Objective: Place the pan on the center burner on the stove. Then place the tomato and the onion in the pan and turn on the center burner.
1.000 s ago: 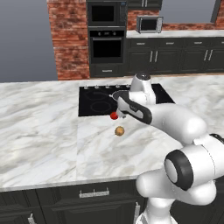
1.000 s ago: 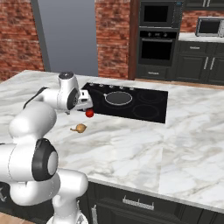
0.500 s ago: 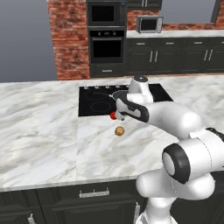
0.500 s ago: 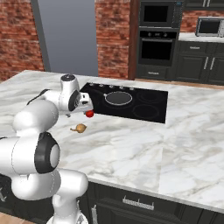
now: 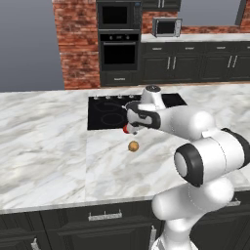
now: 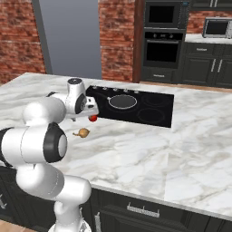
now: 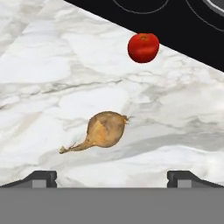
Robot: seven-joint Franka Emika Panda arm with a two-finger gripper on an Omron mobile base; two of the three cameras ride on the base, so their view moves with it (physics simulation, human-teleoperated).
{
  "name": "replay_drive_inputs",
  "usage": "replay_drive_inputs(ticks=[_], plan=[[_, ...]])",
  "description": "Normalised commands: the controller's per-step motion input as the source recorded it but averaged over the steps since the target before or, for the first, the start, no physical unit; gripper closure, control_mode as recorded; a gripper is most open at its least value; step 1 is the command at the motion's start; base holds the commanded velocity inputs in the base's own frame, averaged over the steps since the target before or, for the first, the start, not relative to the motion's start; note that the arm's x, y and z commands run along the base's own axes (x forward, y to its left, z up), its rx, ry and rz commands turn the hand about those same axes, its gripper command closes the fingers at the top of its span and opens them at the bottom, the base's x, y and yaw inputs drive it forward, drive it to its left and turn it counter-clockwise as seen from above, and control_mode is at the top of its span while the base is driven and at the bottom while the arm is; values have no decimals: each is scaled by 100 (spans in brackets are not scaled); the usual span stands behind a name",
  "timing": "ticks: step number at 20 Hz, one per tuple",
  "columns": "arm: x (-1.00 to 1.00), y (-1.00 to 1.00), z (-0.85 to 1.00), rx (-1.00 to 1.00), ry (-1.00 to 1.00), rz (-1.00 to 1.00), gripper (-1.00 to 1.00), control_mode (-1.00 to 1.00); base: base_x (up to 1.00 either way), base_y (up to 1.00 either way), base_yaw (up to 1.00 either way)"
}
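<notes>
— Looking from the left base view first: where does the arm sit?
— It reaches out over the marble counter (image 5: 44, 141), with the gripper (image 5: 131, 126) off to the side of the tomato (image 5: 126, 130), right at the front edge of the stove (image 5: 105, 112). The onion (image 5: 133, 146) lies on the marble a little nearer the robot, apart from the tomato.
— And from the right base view?
— The pan (image 6: 122, 101) rests on the center burner (image 6: 110, 102), handle pointing toward the knobs (image 6: 113, 89), so that step looks done. The tomato (image 6: 93, 118) sits just off the glass on the counter, the onion (image 6: 82, 132) beside it, both outside the pan. The gripper (image 6: 93, 109) hangs to the left of the tomato, not lined up for a pick.
— What does the hand view add?
— The fingertips (image 7: 41, 177) stand spread wide at the bottom, pinching nothing. The onion (image 7: 105, 129) lies between them and ahead, stem trailing sideways; the tomato (image 7: 143, 47) sits farther on, near the dark stove edge (image 7: 183, 35). Both wait on bare marble, likely so either can be grasped from above.
</notes>
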Motion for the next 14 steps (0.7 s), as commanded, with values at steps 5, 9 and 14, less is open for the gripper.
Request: replay_drive_inputs(ticks=[5, 9, 14], plan=[[18, 0, -12, 0, 4, 0, -100, -100, 0, 0, 0], [20, 0, -4, 0, 4, 0, -100, -100, 0, 0, 0], [23, 0, -11, 0, 5, 0, -100, -100, 0, 0, 0]])
